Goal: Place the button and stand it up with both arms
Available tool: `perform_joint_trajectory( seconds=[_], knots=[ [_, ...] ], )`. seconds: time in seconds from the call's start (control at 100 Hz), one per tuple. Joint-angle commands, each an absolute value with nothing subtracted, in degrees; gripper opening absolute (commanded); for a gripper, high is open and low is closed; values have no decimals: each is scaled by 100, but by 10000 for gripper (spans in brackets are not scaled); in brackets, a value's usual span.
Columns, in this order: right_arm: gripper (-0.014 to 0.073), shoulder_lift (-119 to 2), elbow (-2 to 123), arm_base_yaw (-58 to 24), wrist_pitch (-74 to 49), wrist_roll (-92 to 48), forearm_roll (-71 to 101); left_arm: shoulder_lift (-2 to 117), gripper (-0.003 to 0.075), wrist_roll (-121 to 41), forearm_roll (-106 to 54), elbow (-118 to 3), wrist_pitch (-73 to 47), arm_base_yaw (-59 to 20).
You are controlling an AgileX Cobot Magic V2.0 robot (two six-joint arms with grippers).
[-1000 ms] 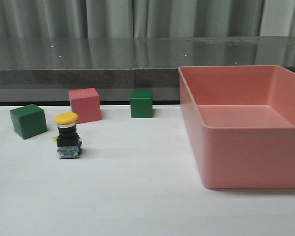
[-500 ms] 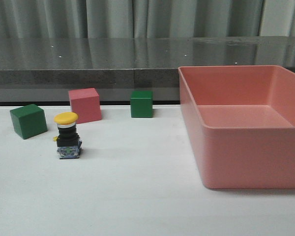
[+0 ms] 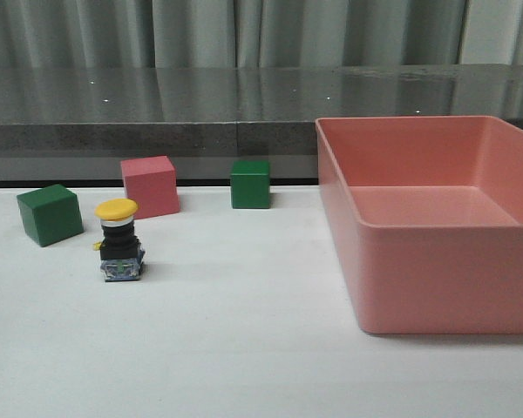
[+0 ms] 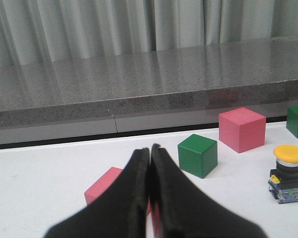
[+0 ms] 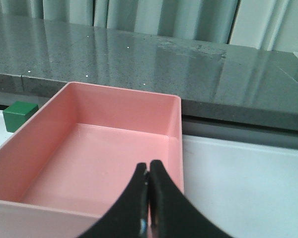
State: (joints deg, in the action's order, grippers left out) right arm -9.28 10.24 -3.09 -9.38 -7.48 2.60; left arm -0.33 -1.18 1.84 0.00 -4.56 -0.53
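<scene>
The button [image 3: 119, 239] stands upright on the white table at the left, yellow cap on top, black body, clear base block down. It also shows in the left wrist view [image 4: 287, 173], standing. No arm shows in the front view. My left gripper [image 4: 149, 148] is shut and empty, well away from the button, above a pink cube [image 4: 105, 184]. My right gripper [image 5: 148, 166] is shut and empty, above the near wall of the pink bin [image 5: 174, 119].
A green cube [image 3: 50, 213], a pink cube [image 3: 150, 185] and a second green cube [image 3: 250, 183] sit behind the button. The large pink bin [image 3: 418, 261] fills the right side. A grey ledge [image 3: 157, 135] runs along the back.
</scene>
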Motion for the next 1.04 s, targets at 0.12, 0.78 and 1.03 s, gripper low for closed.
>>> perform_joint_trajectory(
  seconds=[0.12,0.78,1.03],
  knots=[
    [-61,-93,420,-262,-415,-242,73,-211,-19,-56,135,165,0,-42],
    [-61,166,-83,-262,-199,-145,85,-211,-19,-56,135,165,0,-42],
    [-61,166,-83,-262,-199,-145,85,-211,-19,-56,135,165,0,-42]
  ],
)
